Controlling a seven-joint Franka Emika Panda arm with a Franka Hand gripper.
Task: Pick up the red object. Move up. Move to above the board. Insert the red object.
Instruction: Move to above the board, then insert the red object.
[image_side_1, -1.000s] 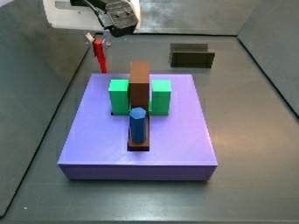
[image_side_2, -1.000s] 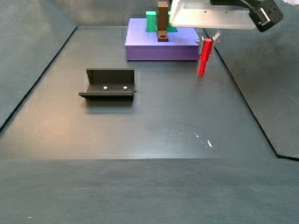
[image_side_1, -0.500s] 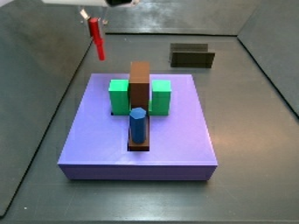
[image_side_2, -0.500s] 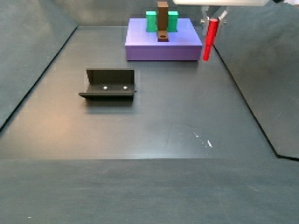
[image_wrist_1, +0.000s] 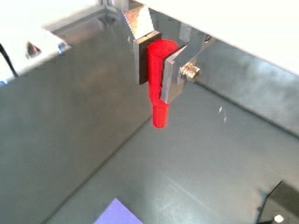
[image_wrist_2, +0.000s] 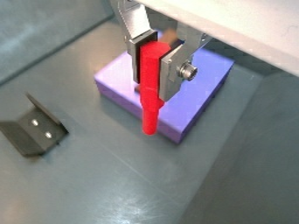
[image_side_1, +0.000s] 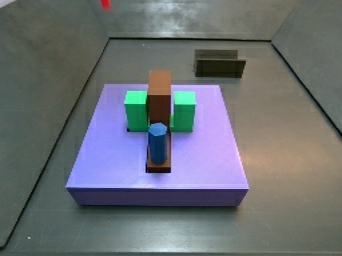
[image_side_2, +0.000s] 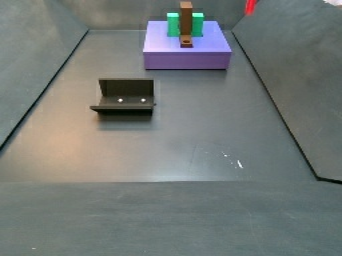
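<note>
My gripper (image_wrist_1: 158, 61) is shut on the red object (image_wrist_1: 160, 98), a slim red peg hanging straight down between the silver fingers (image_wrist_1: 139, 45), well above the floor. In the other wrist view the gripper (image_wrist_2: 156, 66) and the red object (image_wrist_2: 151, 109) hang in front of the purple board (image_wrist_2: 205, 87). In both side views only the peg's lower tip (image_side_1: 106, 4) (image_side_2: 250, 6) shows at the picture's upper edge, off to one side of the board (image_side_1: 195, 155) (image_side_2: 187, 55); the gripper itself is out of those frames.
On the board stand a brown bar (image_side_1: 160, 92), two green blocks (image_side_1: 136, 110) (image_side_1: 185, 110) and a blue peg (image_side_1: 158, 143). The fixture (image_side_1: 219, 64) (image_side_2: 124, 97) (image_wrist_2: 33, 131) stands on the grey floor away from the board. Walls enclose the floor.
The gripper has risen straight up with the red peg in it; the gripper has left both side views and only the peg's tip remains at the upper edge.
</note>
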